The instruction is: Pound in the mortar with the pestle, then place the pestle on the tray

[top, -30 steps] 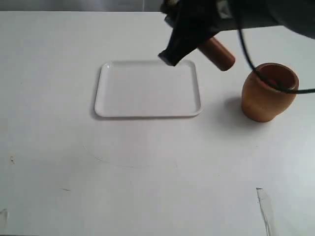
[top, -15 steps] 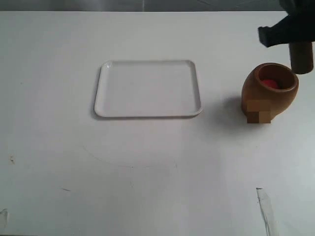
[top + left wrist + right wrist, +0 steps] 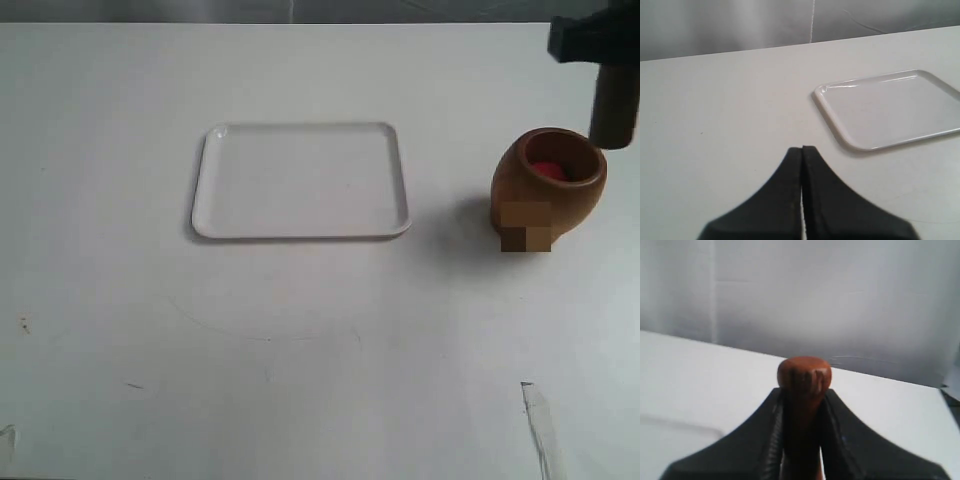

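The light-brown wooden mortar (image 3: 545,195) stands at the right of the table, something red showing inside it. The reddish-brown pestle (image 3: 613,108) hangs upright just above the mortar's far right rim, thick end down. My right gripper (image 3: 595,42) is shut on it at the upper right edge; in the right wrist view the pestle's knob (image 3: 804,374) sticks out between the fingers of the right gripper (image 3: 802,397). The white tray (image 3: 300,181) lies bare in the middle, also seen as the tray (image 3: 890,107) in the left wrist view. My left gripper (image 3: 802,150) is shut on nothing, above the table short of the tray.
The white table (image 3: 300,350) stretches all around the tray and mortar. A small scrap (image 3: 535,410) lies near the front right edge. A grey wall (image 3: 840,295) stands behind the table.
My right gripper carried the pestle from above the tray's far right corner over to the mortar, turning it upright. In the last half second it rose and shifted slightly right.
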Available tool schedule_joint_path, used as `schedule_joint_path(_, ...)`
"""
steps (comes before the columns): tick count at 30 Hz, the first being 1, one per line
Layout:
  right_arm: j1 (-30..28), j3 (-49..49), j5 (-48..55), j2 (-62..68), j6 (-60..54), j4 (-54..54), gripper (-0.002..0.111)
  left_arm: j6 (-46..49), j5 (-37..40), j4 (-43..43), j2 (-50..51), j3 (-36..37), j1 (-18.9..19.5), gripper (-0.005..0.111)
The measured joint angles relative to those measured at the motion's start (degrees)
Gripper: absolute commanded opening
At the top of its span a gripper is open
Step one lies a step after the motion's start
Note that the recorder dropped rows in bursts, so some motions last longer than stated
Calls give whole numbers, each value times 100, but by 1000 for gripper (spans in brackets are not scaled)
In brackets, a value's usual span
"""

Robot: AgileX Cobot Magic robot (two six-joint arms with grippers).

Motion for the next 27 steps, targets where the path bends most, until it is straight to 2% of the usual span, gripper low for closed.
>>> schedule_joint_path(5, -12, 0, -2398, 0, -230, 0, 0, 0, 0, 0, 0, 0, 0, 0)
schedule_joint_path(10, -21, 0, -4500, 0, 618, -28, 0, 0, 0, 0, 0, 0, 0, 0)
schedule_joint_path(18, -21, 181, -5109, 0, 1992, -68, 0, 0, 0, 0, 0, 0, 0, 0)
schedule_joint_path(23, -21, 323, -6424, 0, 2203, -79, 0, 0, 0, 0, 0, 0, 0, 0)
schedule_joint_path(27, -21, 707, -6242, 0, 2240, -79, 0, 0, 0, 0, 0, 0, 0, 0)
